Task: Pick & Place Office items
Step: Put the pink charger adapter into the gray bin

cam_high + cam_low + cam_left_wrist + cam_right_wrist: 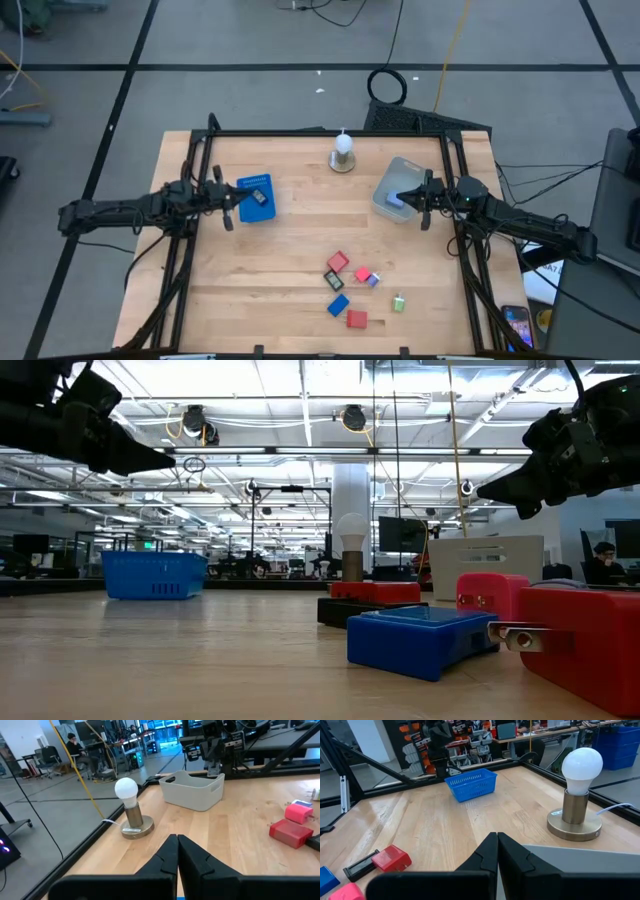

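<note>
Several small office items lie loose on the wooden table's near right: red blocks point(338, 262) point(356, 319), a blue block point(338, 305), a black piece point(335, 277) and a green piece point(398, 302). The low view shows the blue block point(420, 640) and a red one point(590, 645) close up. My left gripper point(230, 206) point(177, 838) is shut and empty, at the blue basket's point(255, 197) left rim. My right gripper point(418, 199) point(497, 836) is shut and empty, at the grey tub's point(396, 188) right rim.
A bulb lamp on a round brass base point(343, 152) stands at the table's far middle, between basket and tub. A dark item point(259, 197) lies in the basket, and a blue one point(393, 203) in the tub. Bare wood lies between the containers and the items.
</note>
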{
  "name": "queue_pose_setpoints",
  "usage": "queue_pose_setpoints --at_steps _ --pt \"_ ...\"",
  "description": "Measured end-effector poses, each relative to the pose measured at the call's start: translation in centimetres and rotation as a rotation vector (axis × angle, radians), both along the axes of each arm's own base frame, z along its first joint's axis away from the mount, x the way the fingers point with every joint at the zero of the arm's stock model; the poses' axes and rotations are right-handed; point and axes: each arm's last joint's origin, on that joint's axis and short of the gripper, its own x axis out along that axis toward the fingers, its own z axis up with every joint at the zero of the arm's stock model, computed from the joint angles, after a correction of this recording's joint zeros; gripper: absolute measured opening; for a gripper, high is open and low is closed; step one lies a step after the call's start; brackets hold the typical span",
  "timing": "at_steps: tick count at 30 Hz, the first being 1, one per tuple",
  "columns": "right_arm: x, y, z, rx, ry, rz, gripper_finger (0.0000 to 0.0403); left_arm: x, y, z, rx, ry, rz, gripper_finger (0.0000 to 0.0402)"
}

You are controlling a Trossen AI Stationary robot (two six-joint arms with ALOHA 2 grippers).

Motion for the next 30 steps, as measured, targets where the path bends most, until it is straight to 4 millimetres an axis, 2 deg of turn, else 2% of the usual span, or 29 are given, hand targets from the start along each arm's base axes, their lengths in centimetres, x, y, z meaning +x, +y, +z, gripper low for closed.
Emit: queue_pose_setpoints --at_steps 18,22,25,30 --pt "0.0 0.0 0.0 0.015 -0.002 -0.003 0.0000 0.0 -0.2 -0.2 -0.025 0.005 -0.062 0.0004" --pt "0.0 -0.1 0.5 0.055 -0.056 -0.040 0.0000 0.0 -0.1 -0.2 -0.059 -0.003 -0.026 0.0010" --pt "0.2 0.0 0.4 0.062 -0.014 -0.024 0.0000 0.0 0.0 -0.5 -0.067 0.014 0.018 0.0004" --pt "1.4 0.2 4.5 0.051 0.049 0.020 0.0000 0.0 0.0 -0.5 -0.072 0.014 0.025 0.0011"
